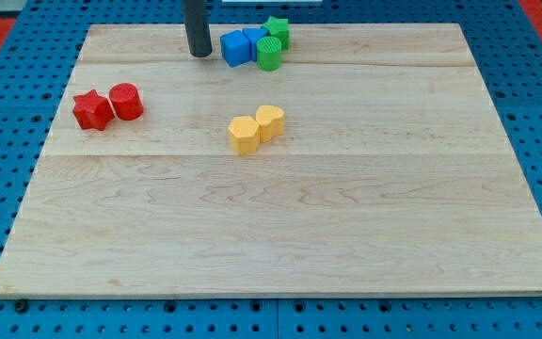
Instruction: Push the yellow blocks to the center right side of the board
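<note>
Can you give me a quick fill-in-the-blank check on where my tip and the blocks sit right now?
1. My tip stands at the view's top, just left of the ____ blocks.
2. The two yellow blocks sit near the board's middle, ____ each other.
3. The red star and red cylinder lie at the view's ____.
4. The green blocks sit just ____ of the blue ones.

Missing words: blue; touching; left; right

Count on board (280, 235): two yellow blocks (256, 128), centre; two red blocks (108, 105), left; two blue blocks (243, 44) and two green blocks (272, 42), top.
</note>
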Available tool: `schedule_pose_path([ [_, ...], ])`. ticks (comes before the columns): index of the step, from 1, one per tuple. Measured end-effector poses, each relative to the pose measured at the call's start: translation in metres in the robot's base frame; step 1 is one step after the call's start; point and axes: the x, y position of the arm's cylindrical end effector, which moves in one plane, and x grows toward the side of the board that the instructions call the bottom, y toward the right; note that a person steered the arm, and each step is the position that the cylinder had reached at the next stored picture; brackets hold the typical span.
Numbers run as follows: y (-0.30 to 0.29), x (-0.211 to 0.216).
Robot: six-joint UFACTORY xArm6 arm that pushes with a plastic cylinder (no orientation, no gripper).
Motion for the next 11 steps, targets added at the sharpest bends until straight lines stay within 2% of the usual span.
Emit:
schedule_pose_path([
  [1,0.032,0.042],
  [2,0.068,0.061],
  [3,0.043,0.092],
  [4,0.044,0.138],
  [6,0.169,0.142],
  [7,0.133,0.126],
  [9,0.257,0.119],
  [10,0.180,0.094],
  [11,0.287,0.080],
])
